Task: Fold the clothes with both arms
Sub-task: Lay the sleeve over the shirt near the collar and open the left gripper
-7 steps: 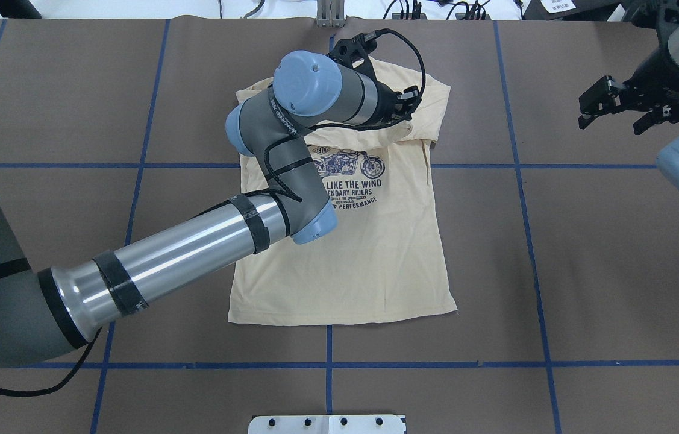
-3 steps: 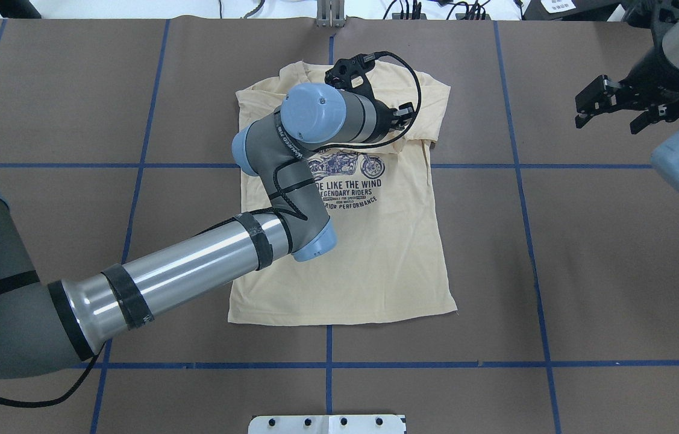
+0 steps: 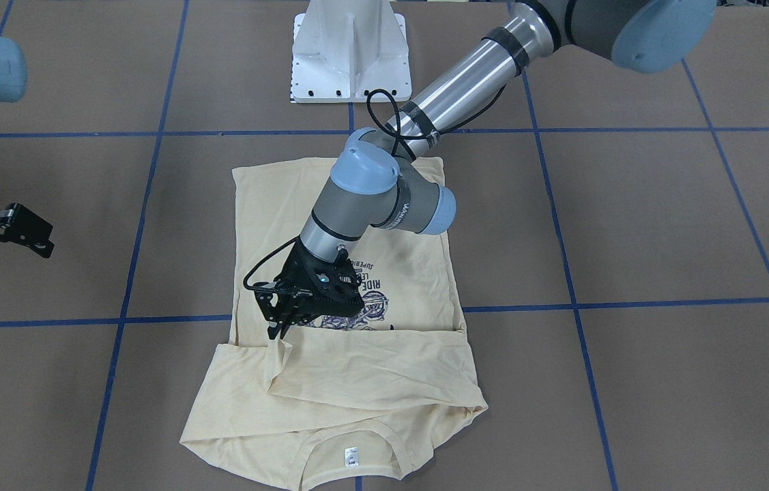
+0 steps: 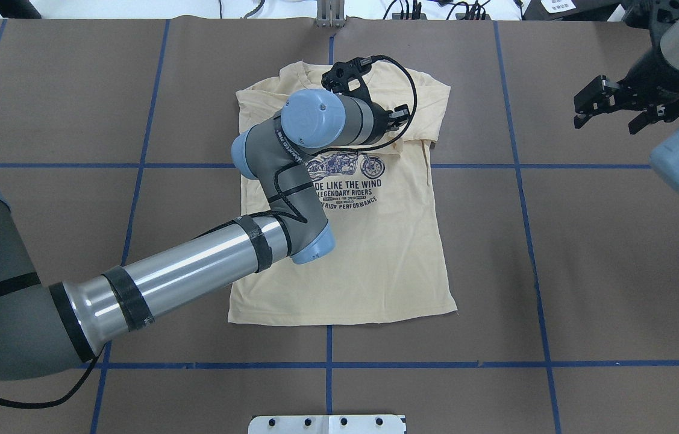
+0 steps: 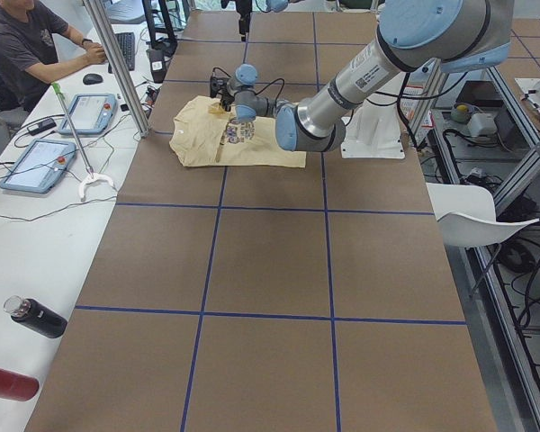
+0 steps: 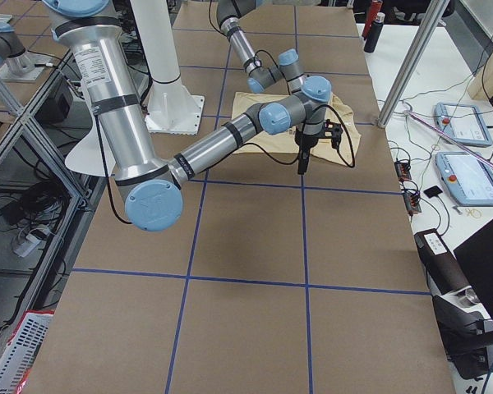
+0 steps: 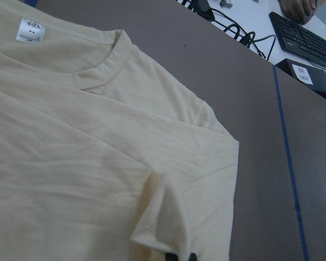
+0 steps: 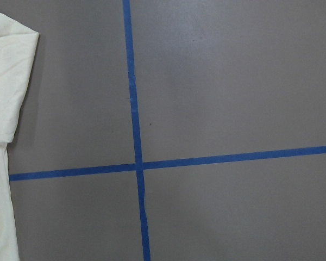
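The brown worktop (image 4: 556, 271) carries a white pedestal base (image 3: 350, 48). Straight out from that base lies the cream T-shirt (image 4: 375, 253), flat and print up, with its collar on the far side. The left arm (image 4: 182, 277) reaches over it, its claw (image 3: 278, 327) tipped down at the cuff (image 7: 157, 228) of a sleeve folded across the chest; I cannot tell whether it pinches cloth. The right claw (image 4: 607, 123), well off to the base's right, hangs wide open and empty. The knit looks thin and limp and would likely drag and wrinkle, so hem corners or shoulder seams seem the best places to pinch.
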Action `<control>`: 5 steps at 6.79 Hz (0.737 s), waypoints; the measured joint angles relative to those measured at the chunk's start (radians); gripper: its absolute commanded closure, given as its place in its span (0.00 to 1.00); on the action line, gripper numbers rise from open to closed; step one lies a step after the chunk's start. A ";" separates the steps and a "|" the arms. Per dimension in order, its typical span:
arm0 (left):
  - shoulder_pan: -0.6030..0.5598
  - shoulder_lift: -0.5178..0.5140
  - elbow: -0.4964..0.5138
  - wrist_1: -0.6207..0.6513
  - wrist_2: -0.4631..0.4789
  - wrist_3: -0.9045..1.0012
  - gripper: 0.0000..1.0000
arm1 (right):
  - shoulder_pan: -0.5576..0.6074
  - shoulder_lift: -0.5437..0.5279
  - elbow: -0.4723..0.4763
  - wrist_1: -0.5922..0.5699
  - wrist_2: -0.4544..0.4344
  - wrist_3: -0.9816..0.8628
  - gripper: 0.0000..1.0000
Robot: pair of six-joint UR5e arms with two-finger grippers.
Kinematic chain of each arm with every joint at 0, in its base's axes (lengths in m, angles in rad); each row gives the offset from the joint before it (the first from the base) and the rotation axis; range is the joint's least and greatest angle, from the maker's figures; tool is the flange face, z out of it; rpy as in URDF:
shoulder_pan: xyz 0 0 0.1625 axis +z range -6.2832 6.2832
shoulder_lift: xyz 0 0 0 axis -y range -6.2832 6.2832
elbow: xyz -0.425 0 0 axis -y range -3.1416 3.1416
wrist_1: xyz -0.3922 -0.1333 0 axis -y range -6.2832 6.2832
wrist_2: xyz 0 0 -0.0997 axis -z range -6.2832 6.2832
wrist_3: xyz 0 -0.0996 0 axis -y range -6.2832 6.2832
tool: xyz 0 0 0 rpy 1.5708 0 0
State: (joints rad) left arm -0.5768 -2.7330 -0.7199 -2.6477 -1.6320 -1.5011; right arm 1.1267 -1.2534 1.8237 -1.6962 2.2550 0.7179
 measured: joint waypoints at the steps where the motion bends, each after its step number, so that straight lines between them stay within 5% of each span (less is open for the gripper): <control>1: 0.001 -0.005 -0.003 0.000 0.006 -0.001 0.41 | 0.000 0.000 0.000 0.001 0.000 0.000 0.00; 3: 0.008 -0.033 -0.007 0.001 0.008 -0.005 0.30 | 0.001 -0.001 0.000 0.001 0.001 0.000 0.00; 5: 0.013 -0.039 -0.009 0.001 0.006 -0.007 0.30 | 0.000 -0.001 0.000 0.000 0.000 0.001 0.00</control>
State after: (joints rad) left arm -0.5639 -2.7715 -0.7287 -2.6462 -1.6259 -1.5081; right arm 1.1266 -1.2545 1.8239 -1.6964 2.2554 0.7186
